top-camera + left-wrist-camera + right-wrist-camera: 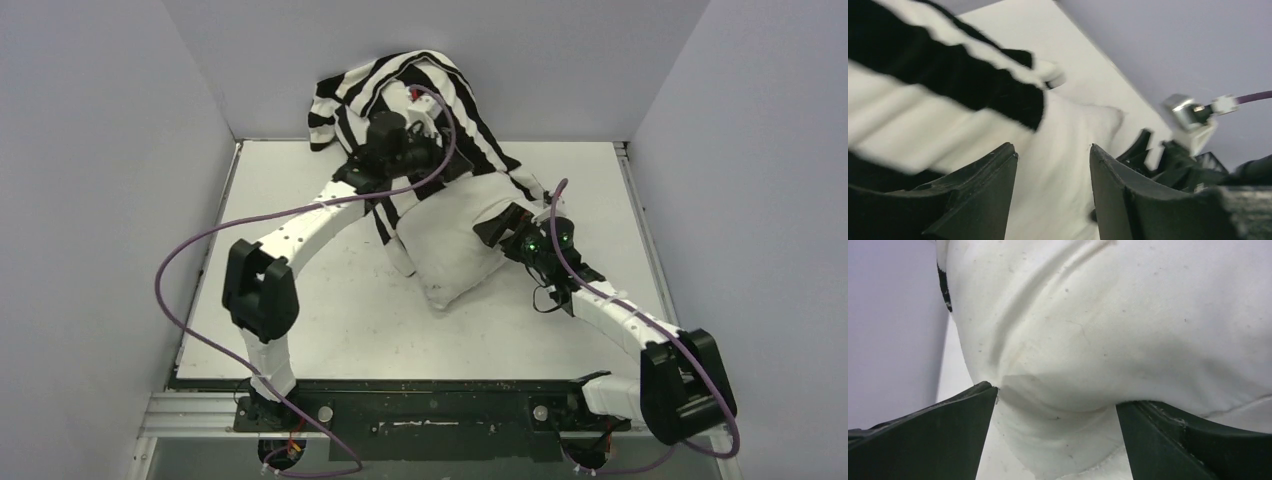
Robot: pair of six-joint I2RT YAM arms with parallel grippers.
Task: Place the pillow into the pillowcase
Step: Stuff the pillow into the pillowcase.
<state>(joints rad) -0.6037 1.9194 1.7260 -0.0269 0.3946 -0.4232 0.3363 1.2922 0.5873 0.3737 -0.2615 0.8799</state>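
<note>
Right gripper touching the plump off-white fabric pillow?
Touching. Right wrist view: the off-white pillow bulges between the fingers of the right gripper, pressing against both.

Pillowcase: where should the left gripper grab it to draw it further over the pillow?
Probably its open hem, the black-striped edge lying across the pillow. That edge is thin and free, while the rest of the pillowcase is bunched toward the back wall. The left gripper, jaws open, could come in from the pillow's bare near side and pinch it.

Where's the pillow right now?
Top view: the pillow lies mid-table, its far end under the striped pillowcase, with the right pincer at its right edge.
</note>
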